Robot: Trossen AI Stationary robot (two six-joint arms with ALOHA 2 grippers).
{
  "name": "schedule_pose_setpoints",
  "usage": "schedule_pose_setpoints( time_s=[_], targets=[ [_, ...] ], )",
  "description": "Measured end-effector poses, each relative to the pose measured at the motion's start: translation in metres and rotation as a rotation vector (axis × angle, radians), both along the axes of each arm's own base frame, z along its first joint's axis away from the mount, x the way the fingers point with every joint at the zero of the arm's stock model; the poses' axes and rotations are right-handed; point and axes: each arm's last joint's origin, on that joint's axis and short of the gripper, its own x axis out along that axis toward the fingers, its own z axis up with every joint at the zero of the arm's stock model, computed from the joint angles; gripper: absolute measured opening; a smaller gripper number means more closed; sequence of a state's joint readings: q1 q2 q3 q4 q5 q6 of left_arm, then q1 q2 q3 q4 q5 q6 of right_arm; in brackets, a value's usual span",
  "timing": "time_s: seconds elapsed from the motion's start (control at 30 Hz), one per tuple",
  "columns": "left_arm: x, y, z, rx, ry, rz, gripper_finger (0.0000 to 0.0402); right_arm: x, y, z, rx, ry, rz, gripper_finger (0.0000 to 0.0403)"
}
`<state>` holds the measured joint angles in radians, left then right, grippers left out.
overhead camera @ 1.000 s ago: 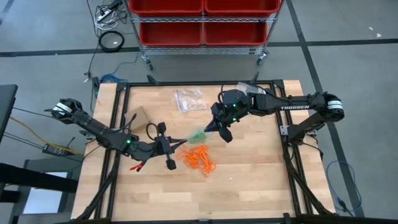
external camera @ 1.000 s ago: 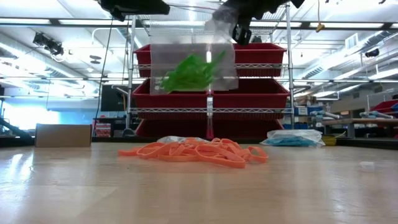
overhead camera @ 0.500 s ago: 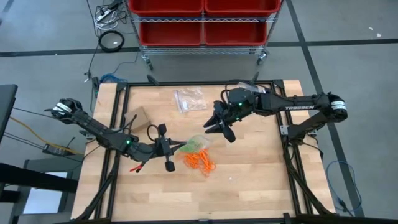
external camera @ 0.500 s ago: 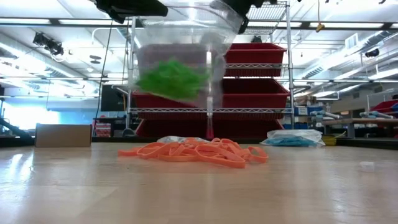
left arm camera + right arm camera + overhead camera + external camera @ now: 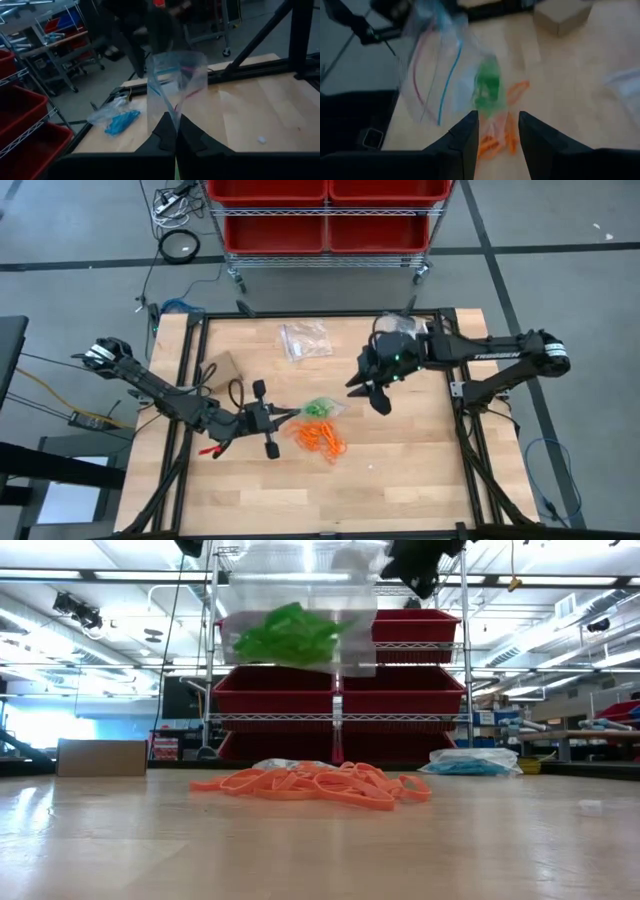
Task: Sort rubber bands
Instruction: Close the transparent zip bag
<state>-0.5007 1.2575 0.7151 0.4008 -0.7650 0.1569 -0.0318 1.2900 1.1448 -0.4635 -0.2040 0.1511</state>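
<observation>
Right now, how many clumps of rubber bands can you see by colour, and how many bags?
Green clumps: 1, in the held bag
Orange clumps: 1, loose on the table
Blue clumps: 1, in a bag
Clear bags: 3
Total: 3 clumps, 3 bags

A clump of green rubber bands (image 5: 318, 408) hung in a clear bag above the table's centre, just off its 12 o'clock side from a loose tangle of orange rubber bands (image 5: 320, 436) lying flat on the wood. Blue rubber bands (image 5: 121, 122) sat bagged at the table's far edge.
</observation>
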Motion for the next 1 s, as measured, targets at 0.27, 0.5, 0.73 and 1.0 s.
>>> schedule_pose_setpoints(
  time_s=[0.27, 0.5, 0.73, 1.0],
  targets=[
    [-0.001, -0.001, -0.001, -0.004, 0.005, -0.003, 0.0, -0.004, 0.005, -0.022, 0.006, 0.019, -0.022, 0.0128],
    [-0.001, -0.001, 0.001, -0.009, -0.002, -0.002, 0.0, 0.0, 0.013, -0.024, 0.003, -0.062, 0.009, 0.0128],
    [-0.001, -0.001, 0.002, -0.01, -0.008, -0.002, 0.0, 0.004, 0.018, -0.026, -0.015, -0.147, 0.017, 0.0126],
    [-0.001, -0.001, 0.002, -0.01, -0.007, -0.002, 0.0, 0.002, 0.019, -0.032, -0.005, -0.109, 0.008, 0.0108]
  ],
)
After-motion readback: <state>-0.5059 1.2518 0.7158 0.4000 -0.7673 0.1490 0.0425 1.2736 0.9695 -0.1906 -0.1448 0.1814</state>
